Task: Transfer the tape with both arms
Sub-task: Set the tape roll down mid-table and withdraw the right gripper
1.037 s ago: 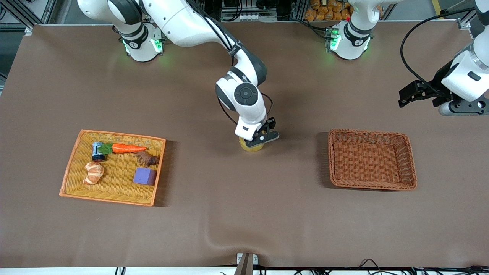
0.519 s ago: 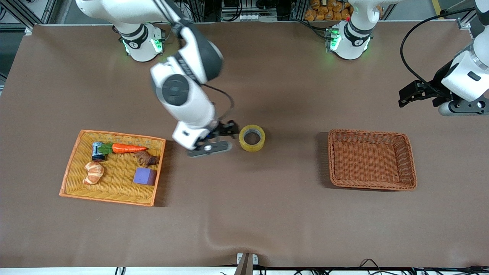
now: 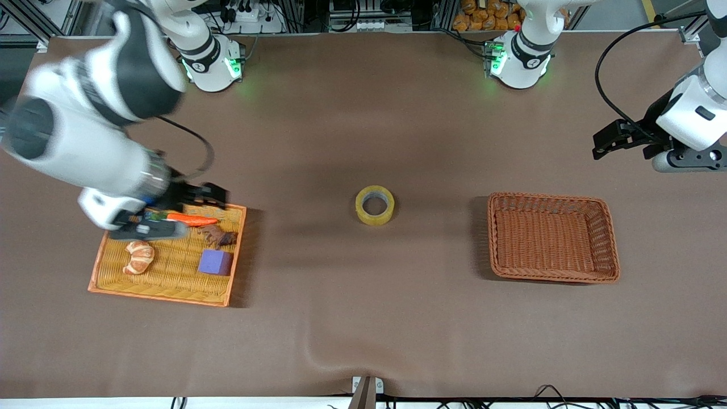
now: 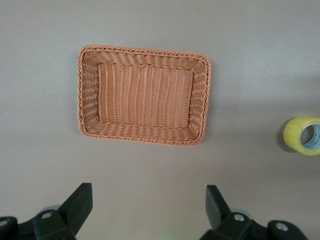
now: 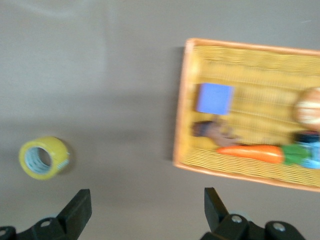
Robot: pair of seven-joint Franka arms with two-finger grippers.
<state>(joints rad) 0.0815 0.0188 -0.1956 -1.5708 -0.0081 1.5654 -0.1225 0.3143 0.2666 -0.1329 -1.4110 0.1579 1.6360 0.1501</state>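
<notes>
Robot lab: aluminium-frame rig, cables

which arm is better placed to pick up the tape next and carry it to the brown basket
Probably the left. The left gripper hangs open near the brown basket. The right gripper, open, is over the yellow tray. The tape lies between the two.

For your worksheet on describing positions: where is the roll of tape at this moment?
The tape lies flat on the brown table near its middle, between the yellow basket and the empty brown basket, touching neither and held by no gripper.
</notes>
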